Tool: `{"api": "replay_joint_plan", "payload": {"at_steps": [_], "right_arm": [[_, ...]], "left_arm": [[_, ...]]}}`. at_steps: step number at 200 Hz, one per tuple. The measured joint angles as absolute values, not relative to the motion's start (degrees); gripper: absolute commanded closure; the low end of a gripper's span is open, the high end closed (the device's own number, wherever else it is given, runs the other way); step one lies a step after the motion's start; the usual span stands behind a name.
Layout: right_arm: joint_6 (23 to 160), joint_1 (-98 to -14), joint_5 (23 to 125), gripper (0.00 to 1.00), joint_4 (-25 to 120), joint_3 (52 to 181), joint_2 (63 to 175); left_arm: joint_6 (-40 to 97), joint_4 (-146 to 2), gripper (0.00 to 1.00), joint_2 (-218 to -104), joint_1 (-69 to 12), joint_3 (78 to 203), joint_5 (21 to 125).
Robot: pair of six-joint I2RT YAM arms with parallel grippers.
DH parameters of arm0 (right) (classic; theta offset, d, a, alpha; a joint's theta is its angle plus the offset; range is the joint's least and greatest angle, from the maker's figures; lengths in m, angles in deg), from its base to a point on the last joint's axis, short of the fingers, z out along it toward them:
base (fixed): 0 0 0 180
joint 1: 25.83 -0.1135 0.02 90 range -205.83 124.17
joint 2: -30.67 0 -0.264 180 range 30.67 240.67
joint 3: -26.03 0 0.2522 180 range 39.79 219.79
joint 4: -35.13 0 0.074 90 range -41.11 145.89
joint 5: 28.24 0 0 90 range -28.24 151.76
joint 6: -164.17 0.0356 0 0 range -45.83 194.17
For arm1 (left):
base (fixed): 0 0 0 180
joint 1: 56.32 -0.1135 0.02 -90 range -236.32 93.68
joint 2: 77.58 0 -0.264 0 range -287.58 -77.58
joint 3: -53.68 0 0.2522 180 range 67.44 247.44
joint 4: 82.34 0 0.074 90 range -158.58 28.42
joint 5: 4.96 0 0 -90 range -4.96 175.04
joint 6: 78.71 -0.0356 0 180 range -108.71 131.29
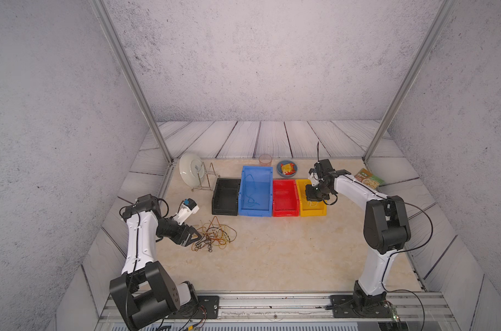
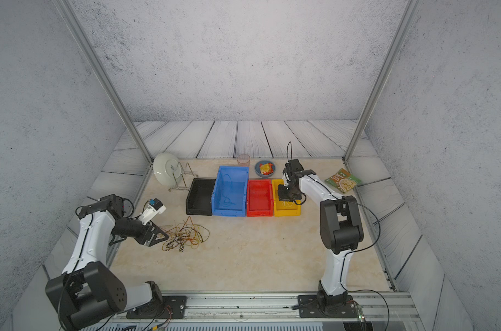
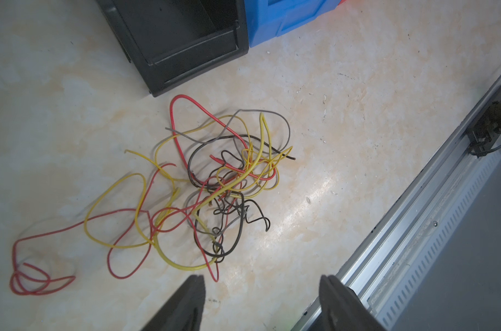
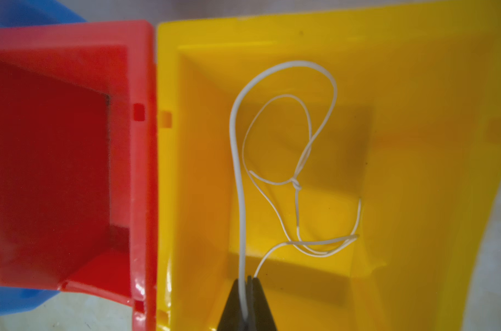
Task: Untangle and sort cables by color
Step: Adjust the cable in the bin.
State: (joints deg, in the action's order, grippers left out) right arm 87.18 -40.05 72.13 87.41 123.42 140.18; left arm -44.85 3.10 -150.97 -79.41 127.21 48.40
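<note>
4 bins (image 1: 228, 181) (image 1: 257, 171) (image 1: 285, 212) (image 1: 313, 212), 2 arms (image 1: 137, 238) (image 1: 358, 186), 1 plate (image 1: 189, 169), 1 cup (image 1: 265, 160), 1 bowl (image 1: 280, 172).

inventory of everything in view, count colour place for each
bins: four in a row, black bin, blue bin, red bin, yellow bin
cable tangle: one heap, red, yellow, black, grey, on table before black bin
blue cable: at least one, blue, in blue bin
pale cable: one, whitish, in yellow bin
plate: one, white, upright in wire rack
cup: one, clear, behind blue bin
bowl: one, blue, behind red bin, holds snack packet
food pouch: one, green, table's far right
left gripper: one, black, fingers open, beside tangle
right gripper: one, black, shut on pale cable over yellow bin
</note>
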Motion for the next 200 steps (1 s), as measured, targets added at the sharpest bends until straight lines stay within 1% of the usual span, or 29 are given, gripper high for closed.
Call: {"api": "replay_joint_plan", "payload": {"at_steps": [20,41,84,101,118,146,152,159,162,166,200], "right_arm": [[86.92,-40.05,70.66,0.65,87.47,123.64,140.18],[86.31,-40.05,69.40,0.58,87.89,123.84,140.18],[85.06,-40.05,66.71,0.56,90.80,126.05,139.53],[84.47,-40.05,64.94,0.52,92.20,127.07,137.74],[83.97,-40.05,63.12,0.49,93.49,128.01,134.22],[83.16,-40.05,62.05,0.48,94.32,129.24,127.35],[83.12,-40.05,62.05,0.48,94.34,129.37,125.80],[83.10,-40.07,62.14,0.47,94.34,129.48,124.10],[83.10,-40.09,62.18,0.47,94.34,129.50,123.46],[83.10,-40.22,62.29,0.48,94.32,129.52,122.48],[82.37,-42.26,64.46,0.47,93.88,129.26,116.16]], "left_arm": [[-44.79,2.84,0.29,-151.14,-79.41,127.16,48.48],[-44.77,2.82,0.28,-151.14,-79.41,127.16,48.94],[-45.40,3.25,0.25,-151.12,-79.41,127.21,51.37],[-45.95,3.73,0.24,-151.12,-79.41,127.21,52.81],[-46.67,4.24,0.21,-151.05,-79.48,127.21,54.45],[-47.63,4.74,0.17,-150.66,-79.85,127.19,56.68],[-47.78,4.74,0.13,-150.64,-79.89,127.16,56.99],[-48.09,4.72,0.12,-150.64,-79.93,127.14,57.31],[-47.89,4.74,0.07,-150.64,-79.93,127.10,57.44],[-48.26,4.72,0.05,-150.64,-79.96,127.03,57.51],[-49.12,3.89,0.05,-150.09,-79.93,125.48,57.86]]}}
